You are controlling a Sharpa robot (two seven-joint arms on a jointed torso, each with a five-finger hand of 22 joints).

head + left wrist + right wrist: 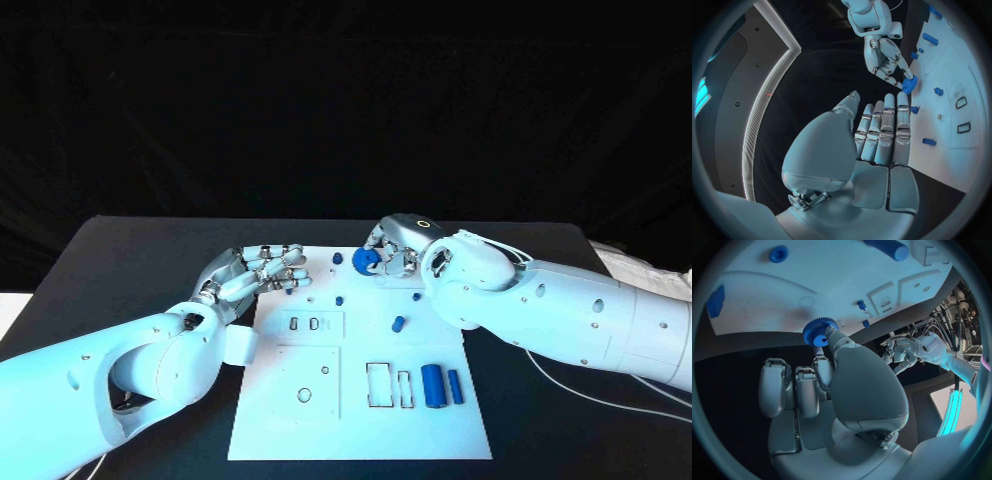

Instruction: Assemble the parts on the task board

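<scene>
Right hand [408, 248] pinches a blue gear [366, 261] at the task board [361, 420]'s upper edge; left hand [268, 270], upper left, seemingly empty, fingers apart.

The right hand [839, 390] pinches a small blue toothed plastic gear [819, 332] at its fingertips, just over the far edge of the flat white task board [817, 280]. Beyond the fingers, small blue pegs [861, 304] stand on the board.

Black table [130, 260]; white task board [361, 430] flat at middle; white cable [555, 375] beside it
</scene>
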